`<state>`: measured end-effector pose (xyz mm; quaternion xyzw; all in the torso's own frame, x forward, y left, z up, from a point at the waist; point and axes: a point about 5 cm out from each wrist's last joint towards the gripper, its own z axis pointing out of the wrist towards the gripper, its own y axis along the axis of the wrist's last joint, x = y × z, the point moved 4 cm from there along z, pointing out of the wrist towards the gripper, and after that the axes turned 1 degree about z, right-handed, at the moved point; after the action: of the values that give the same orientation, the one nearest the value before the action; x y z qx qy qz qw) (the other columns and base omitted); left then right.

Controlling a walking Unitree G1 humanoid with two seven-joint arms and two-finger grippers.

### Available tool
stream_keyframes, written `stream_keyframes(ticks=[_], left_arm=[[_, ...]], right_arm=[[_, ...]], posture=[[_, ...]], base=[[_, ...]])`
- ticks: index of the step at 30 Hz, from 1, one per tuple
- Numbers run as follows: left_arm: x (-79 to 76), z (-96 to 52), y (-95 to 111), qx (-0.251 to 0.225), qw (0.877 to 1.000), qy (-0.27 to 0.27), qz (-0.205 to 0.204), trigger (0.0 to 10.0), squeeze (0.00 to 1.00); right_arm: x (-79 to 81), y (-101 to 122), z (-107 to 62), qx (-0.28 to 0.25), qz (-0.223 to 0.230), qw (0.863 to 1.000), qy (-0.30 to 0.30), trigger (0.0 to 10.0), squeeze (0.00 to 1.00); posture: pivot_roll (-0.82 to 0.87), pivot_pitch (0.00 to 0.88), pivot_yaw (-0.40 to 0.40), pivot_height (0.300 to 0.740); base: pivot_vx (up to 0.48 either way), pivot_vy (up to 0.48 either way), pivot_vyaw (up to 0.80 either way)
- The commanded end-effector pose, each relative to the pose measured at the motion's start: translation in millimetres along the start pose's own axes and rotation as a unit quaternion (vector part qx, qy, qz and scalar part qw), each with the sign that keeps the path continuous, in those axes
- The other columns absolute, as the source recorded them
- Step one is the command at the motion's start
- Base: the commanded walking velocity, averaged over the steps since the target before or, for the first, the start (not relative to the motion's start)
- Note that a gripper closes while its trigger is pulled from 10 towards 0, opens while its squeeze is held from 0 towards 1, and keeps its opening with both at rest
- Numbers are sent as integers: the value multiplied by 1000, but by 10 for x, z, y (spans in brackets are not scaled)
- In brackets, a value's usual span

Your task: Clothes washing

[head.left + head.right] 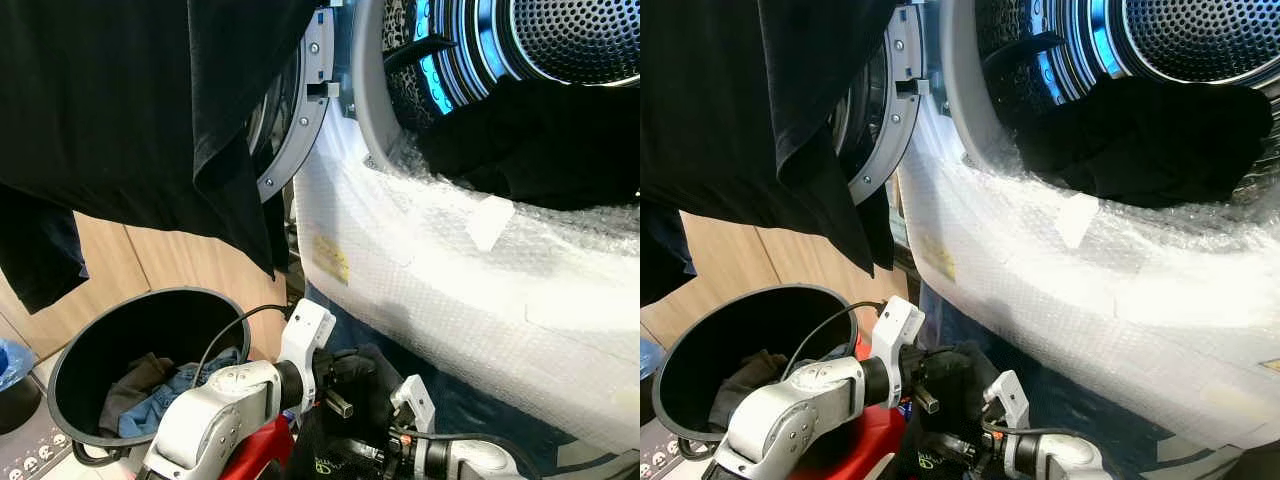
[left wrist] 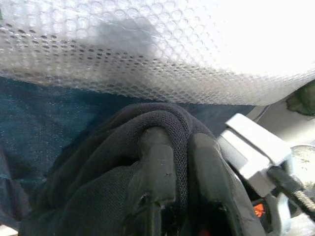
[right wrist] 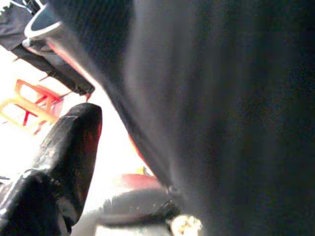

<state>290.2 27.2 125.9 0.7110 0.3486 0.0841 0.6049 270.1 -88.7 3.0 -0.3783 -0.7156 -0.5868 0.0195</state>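
Fingers (image 2: 156, 162) of the left gripper (image 2: 179, 167) pinch a fold of black mesh cloth (image 2: 98, 196), low in front of the washer (image 1: 470, 290) and just beneath its bubble-wrapped front. The right gripper (image 3: 64, 162) sits beside it, close against the same cloth; one finger shows in the right wrist view, and whether the pair is spread or pressed together cannot be told. Above them, inside the washer's open mouth, a black garment (image 1: 530, 140) lies on the lip before the perforated drum (image 1: 590, 40). The round door (image 1: 290, 110) stands swung open to the washer's left, partly behind a dark shirt (image 1: 130, 100) hanging there. Below that shirt, left of the washer, a black bucket (image 1: 80, 360) holds blue and brown clothes (image 1: 165, 390).
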Motion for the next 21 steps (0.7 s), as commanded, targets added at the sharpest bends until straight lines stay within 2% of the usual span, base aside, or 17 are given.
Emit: stream_keyframes(ticks=[1, 4, 11, 12, 13, 14, 15, 16, 19, 21], left_arm=[[-52, -1, 74, -11, 1000, -7, 17, 0, 0], [-50, -5, 74, -11, 1000, -6, 17, 0, 0], [-49, -5, 118, -16, 1000, -3, 19, 0, 0], [-49, -4, 119, -16, 1000, -3, 20, 0, 0], [-49, -5, 120, -17, 1000, -3, 20, 0, 0], [-48, -6, 122, -17, 1000, -2, 20, 0, 0], [-47, -7, 123, -17, 1000, -2, 21, 0, 0], [-45, -8, 125, -17, 1000, -2, 21, 0, 0], [-45, -11, 128, -18, 1000, -1, 21, 0, 0], [-34, -20, 130, -20, 1000, 4, 19, 0, 0]], right_arm=[[14, 84, 84, -8, -1, 1000, 0, 10000, 1000], [31, 107, 137, -14, 7, 1000, -3, 10000, 1000], [-56, 72, 216, -18, 10, 998, -54, 10000, 1000], [-78, 70, 215, -19, 10, 998, -64, 10000, 741], [-107, 68, 206, -20, 11, 997, -74, 10000, 0], [-140, 65, 196, -21, 13, 996, -85, 10000, 0], [-171, 65, 185, -23, 15, 995, -96, 1216, 0], [-188, 65, 176, -25, 19, 994, -101, 0, 0], [-213, 64, 171, -29, 22, 993, -109, 0, 0], [-291, 81, 131, -48, 29, 989, -138, 0, 0]], posture=[[108, 0, 23, 740], [120, 0, 20, 740], [123, 0, 22, 740], [123, 0, 22, 740], [123, 0, 22, 740], [123, 0, 22, 740], [123, 0, 22, 740], [123, 0, 22, 740], [123, 0, 22, 740], [139, 0, 28, 740]], base=[[0, 0, 0], [0, 0, 0], [0, 0, 0], [0, 0, 0], [0, 0, 0], [0, 0, 0], [0, 0, 0], [0, 0, 0], [0, 0, 0], [0, 0, 0]])
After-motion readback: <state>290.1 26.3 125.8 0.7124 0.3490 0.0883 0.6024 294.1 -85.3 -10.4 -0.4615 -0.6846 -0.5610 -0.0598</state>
